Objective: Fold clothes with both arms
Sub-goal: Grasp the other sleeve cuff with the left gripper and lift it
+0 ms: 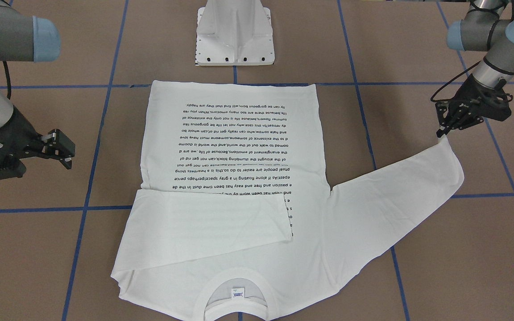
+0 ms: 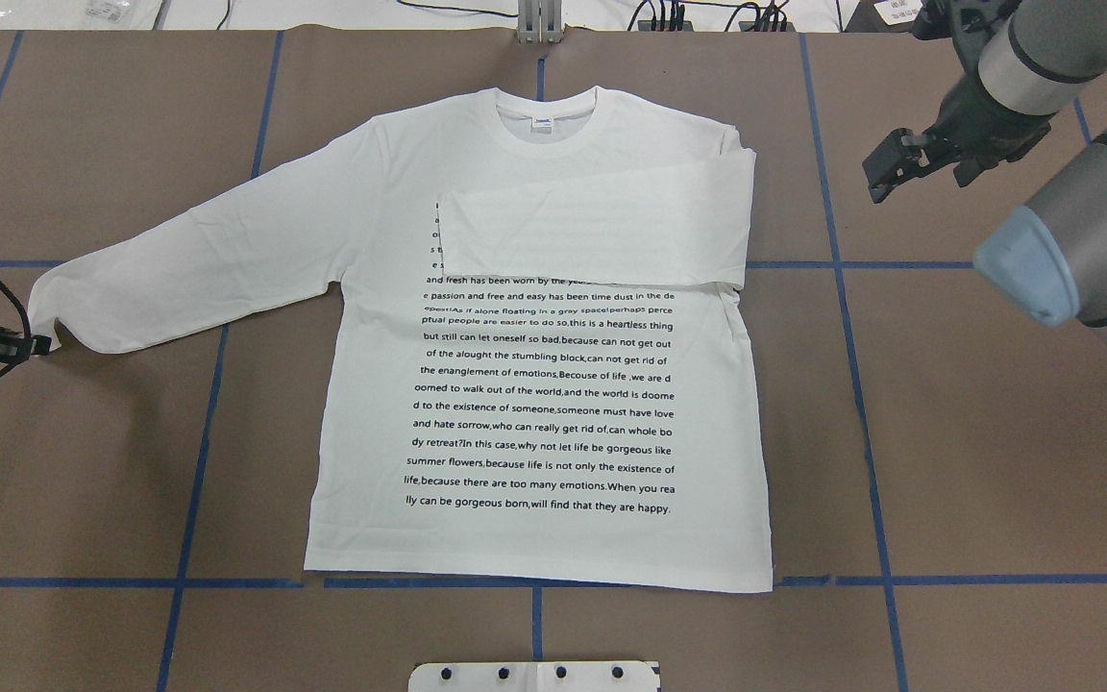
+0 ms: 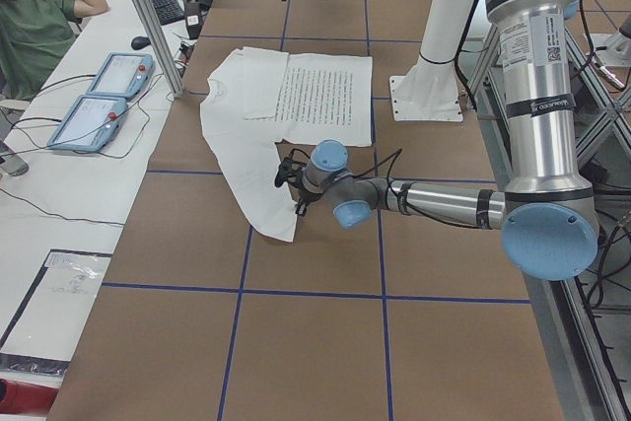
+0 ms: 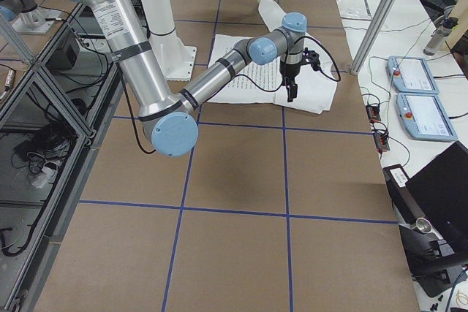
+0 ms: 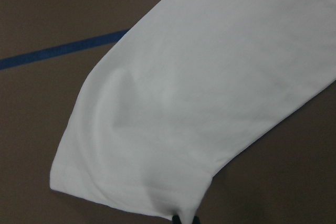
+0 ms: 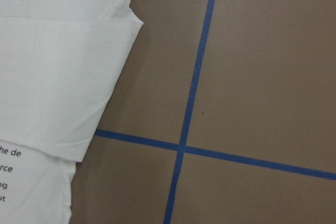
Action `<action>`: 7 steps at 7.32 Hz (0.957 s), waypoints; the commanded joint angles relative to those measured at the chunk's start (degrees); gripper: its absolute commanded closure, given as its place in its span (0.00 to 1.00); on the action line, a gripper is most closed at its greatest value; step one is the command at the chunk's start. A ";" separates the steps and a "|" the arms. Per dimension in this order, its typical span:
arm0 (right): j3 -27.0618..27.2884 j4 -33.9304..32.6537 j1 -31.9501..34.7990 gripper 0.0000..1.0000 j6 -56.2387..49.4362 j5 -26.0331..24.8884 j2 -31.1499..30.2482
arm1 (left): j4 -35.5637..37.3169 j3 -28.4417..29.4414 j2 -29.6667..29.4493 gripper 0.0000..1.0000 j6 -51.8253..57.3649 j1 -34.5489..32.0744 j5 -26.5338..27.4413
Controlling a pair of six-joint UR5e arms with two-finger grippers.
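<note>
At the far left the left tool [image 2: 37, 345] is raised above the brown counter [image 2: 83, 481], clenched on the corner of the cuff [image 2: 49, 322]. The overhead view shows only contact there. The left wrist view shows two dark fingertips [image 5: 177, 220] close together at the cuff's edge. From the cuff the left sleeve [image 2: 179, 259] runs outstretched to the shirt [image 2: 534, 538], which lies spread face up mid-counter with its collar [image 2: 546, 130] away from the robot. Black text [image 2: 544, 404] covers the chest. The front-facing view shows the text upside down and also a small label [image 1: 238, 294] inside the collar, too small to read. The right sleeve [image 2: 602, 226] is folded across the chest and hides the top lines of text. The right wrist view shows the fold's outer edge beside crossing blue tape [image 6: 194, 87], with no fingers in that picture. At the right the right tool [image 2: 885, 173] hangs above bare counter, apart from the shirt. The front-facing view shows its fingers spread and holding nothing. The white base [image 1: 234, 35] stands just beyond the hem.
</note>
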 commanded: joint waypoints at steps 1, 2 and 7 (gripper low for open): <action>5.39 -0.15 3.13 0.00 -5.06 0.57 -7.31 | 9.50 -1.98 -8.14 1.00 -0.72 -1.58 -0.41; 5.41 -0.59 5.32 0.00 -10.58 1.00 -8.82 | 15.49 -3.04 -13.16 1.00 -2.11 -1.59 -0.41; 4.62 -0.77 10.61 0.00 -16.88 4.96 -11.65 | 35.68 0.71 -41.92 1.00 -21.15 -0.01 -0.41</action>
